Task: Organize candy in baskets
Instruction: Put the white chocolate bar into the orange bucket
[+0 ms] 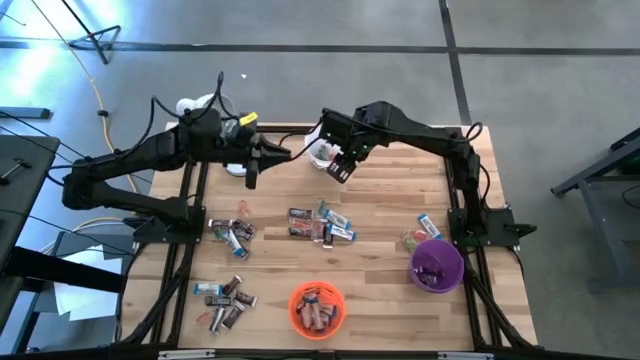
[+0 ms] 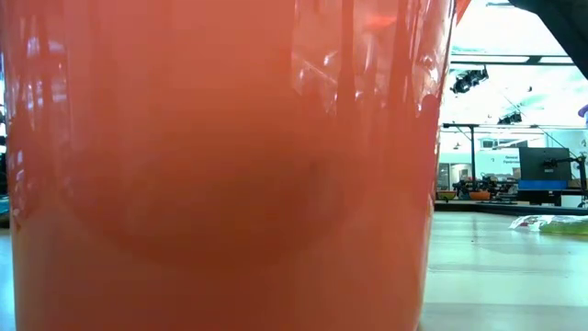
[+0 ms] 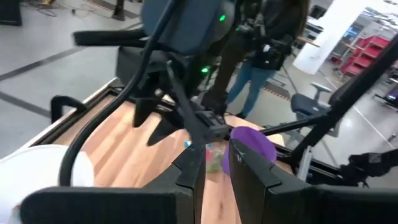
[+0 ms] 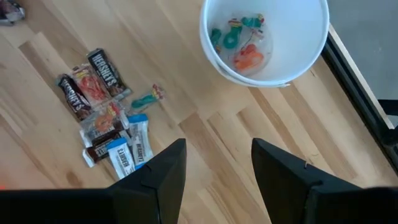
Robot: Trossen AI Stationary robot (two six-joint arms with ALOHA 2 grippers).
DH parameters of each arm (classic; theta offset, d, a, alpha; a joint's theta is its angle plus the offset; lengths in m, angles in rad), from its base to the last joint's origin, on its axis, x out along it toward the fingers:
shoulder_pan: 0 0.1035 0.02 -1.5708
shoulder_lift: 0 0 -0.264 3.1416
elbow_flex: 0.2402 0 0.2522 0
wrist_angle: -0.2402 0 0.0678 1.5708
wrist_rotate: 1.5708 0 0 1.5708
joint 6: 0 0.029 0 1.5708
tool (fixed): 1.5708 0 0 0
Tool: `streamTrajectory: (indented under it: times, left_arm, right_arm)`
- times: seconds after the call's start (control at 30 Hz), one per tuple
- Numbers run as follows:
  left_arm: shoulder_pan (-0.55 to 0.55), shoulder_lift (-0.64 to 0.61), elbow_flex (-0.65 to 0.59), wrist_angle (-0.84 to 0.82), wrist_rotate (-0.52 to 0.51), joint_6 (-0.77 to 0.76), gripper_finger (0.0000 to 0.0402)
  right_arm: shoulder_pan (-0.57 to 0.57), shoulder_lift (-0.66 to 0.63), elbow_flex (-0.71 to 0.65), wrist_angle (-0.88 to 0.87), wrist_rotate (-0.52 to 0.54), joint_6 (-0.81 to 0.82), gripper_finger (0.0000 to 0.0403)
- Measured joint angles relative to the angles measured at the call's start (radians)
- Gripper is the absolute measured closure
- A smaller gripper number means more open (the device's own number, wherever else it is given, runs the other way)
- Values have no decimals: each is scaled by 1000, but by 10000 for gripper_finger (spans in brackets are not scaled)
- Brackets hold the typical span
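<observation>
The right gripper (image 1: 340, 166), fingers apart and empty, hangs just beside the round white basket (image 4: 266, 38) at the wooden bench's (image 1: 385, 215) far edge, glossy wrapped candy (image 4: 107, 112) scattered nearby. The left gripper (image 1: 283, 154), fingers narrowly parted around nothing visible, hovers opposite. Orange basket (image 1: 317, 308) and purple basket (image 1: 437, 265) sit nearer the front.

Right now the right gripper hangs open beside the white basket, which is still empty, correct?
Not quite. The right gripper does hang open beside the white basket, but the right wrist view shows that basket already holding a few clear-wrapped candies.
</observation>
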Motion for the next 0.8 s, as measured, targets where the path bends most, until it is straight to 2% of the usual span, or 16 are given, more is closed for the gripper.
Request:
streamTrajectory:
  times: [0.23, 0.5, 0.6, 0.8]
  left_arm:
    - [-78, 0, 0, 7, -86, -1, 346]
    - [-142, 5, 0, 47, -182, -27, 346]
    - [-163, 18, 0, 74, -215, -27, 346]
    - [-183, 60, 0, 152, -255, -36, 346]
  right_arm:
    - [7, -14, -1, 0, 21, -87, 226]
    - [6, -110, -6, 3, 26, -76, 226]
    - [12, -171, -114, 1, 34, -69, 226]
    - [6, -354, -479, -2, 33, 19, 226]
